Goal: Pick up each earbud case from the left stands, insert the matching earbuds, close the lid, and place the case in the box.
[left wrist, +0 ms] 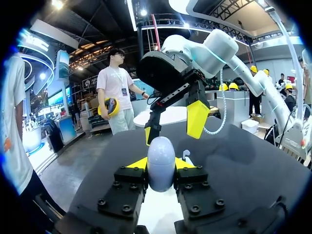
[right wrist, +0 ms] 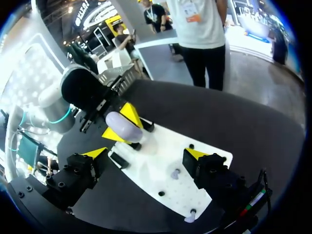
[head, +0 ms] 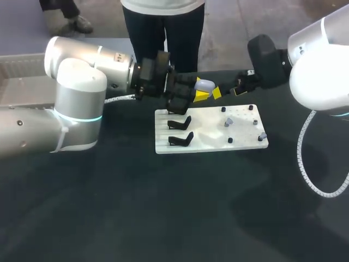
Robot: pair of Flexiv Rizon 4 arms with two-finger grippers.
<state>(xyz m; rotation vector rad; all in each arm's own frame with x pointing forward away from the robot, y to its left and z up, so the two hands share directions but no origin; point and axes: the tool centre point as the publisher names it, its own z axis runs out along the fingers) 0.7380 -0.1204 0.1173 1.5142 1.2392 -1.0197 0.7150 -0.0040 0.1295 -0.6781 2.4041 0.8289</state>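
Well, lilac earbud case (left wrist: 161,158) in L pincer (left wrist: 161,165)

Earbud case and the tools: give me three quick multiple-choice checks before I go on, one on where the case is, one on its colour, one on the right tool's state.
1. Where is the earbud case?
A. On a black stand on the white board.
B. Between the fingers of the left tool.
C. Lying on the table.

2. What colour is the case?
A. Black.
B. Green.
C. Pale lavender.

3. How is the right tool?
A. Shut on the case.
B. Open, gripping nothing.
C. Shut on an earbud.

Answers:
1 B: the left wrist view shows both yellow tips pressed against its sides.
2 C: all three views show it pale lavender.
3 B: in the right wrist view its fingers stand wide apart and touch nothing.
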